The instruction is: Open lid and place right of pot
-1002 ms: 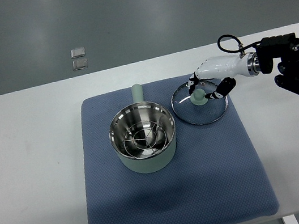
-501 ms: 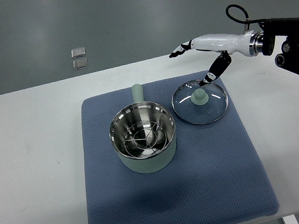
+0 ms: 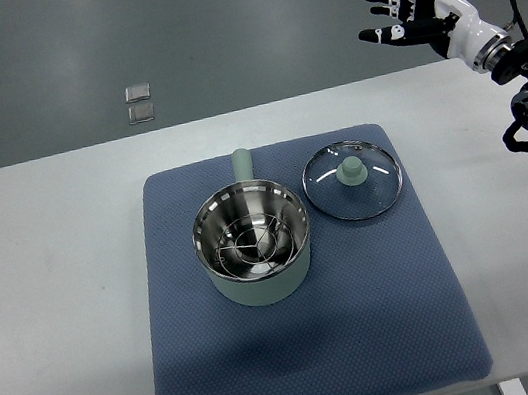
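Since the earlier frame the right hand [image 3: 411,3] has lifted away, fingers spread and empty, leaving the lid [image 3: 352,179] on the mat [image 3: 310,352] just right of the pot [image 3: 254,244]; placement looks complete, only retreat remaining.

White table [image 3: 67,291], blue mat [image 3: 364,312] lying flat on it — centred, edges bare
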You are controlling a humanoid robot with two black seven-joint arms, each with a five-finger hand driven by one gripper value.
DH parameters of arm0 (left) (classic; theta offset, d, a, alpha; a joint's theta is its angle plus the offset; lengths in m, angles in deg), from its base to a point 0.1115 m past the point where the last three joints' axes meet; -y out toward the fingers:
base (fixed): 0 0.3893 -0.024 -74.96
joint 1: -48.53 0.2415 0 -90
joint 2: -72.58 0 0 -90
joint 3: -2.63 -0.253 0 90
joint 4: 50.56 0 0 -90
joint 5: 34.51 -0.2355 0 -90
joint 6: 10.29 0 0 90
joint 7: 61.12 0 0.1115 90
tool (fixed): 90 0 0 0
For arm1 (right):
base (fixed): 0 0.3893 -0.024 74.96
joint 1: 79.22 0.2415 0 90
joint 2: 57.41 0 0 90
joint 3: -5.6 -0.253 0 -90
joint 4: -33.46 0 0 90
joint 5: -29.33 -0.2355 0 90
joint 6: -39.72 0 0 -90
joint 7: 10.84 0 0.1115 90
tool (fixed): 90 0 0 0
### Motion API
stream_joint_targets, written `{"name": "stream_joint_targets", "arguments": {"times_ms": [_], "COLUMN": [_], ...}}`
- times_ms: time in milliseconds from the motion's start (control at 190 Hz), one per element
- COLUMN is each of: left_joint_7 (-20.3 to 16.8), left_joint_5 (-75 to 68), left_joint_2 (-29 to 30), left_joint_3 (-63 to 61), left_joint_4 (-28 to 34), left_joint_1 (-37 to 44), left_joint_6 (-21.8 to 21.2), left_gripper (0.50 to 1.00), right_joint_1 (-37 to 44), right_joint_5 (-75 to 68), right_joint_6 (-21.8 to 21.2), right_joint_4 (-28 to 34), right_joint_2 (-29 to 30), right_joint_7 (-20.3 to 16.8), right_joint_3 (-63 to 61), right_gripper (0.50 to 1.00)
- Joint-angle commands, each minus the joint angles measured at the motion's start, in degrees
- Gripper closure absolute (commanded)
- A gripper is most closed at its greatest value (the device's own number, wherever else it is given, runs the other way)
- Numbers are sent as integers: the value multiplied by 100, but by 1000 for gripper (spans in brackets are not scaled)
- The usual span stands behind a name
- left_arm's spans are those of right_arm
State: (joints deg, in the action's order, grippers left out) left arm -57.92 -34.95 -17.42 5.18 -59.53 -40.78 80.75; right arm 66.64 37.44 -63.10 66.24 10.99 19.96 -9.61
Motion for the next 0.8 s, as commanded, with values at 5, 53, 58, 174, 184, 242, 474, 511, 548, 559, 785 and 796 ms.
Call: {"name": "stream_joint_targets", "arguments": {"times_ms": [5,53,58,174,184,242,474,511,548,559,785,796], "left_joint_7": [-4,5,-4,5,5,5,-4,-4,5,5,5,-4], "left_joint_5": [0,0,0,0,0,0,0,0,0,0,0,0], "left_joint_2": [0,0,0,0,0,0,0,0,0,0,0,0], "left_joint_3": [0,0,0,0,0,0,0,0,0,0,0,0], "left_joint_4": [0,0,0,0,0,0,0,0,0,0,0,0], "left_joint_1": [1,1,1,1,1,1,1,1,1,1,1,1], "left_joint_6": [1,1,1,1,1,1,1,1,1,1,1,1], "left_gripper": [500,500,500,500,500,500,500,500,500,500,500,500], "right_joint_1": [-181,-207,-207,-277,-339,-383,-638,-699,-726,-726,-893,-901], "right_joint_5": [-599,-722,-757,-1065,-1267,-1381,-1346,-1338,-1338,-1338,-1320,-1320], "right_joint_6": [8,25,25,34,69,104,289,289,289,289,324,324], "right_joint_4": [-88,-106,-106,-106,-106,-114,-343,-369,-387,-387,-440,-440], "right_joint_2": [139,156,156,235,288,385,842,895,912,912,947,947], "right_joint_7": [-276,-329,-338,-391,-443,-461,-373,-373,-373,-373,-312,-285], "right_joint_3": [-8,-17,-25,-43,-43,-52,-96,-105,-105,-105,-96,-96], "right_gripper": [595,595,595,595,595,595,572,572,570,570,570,572]}}
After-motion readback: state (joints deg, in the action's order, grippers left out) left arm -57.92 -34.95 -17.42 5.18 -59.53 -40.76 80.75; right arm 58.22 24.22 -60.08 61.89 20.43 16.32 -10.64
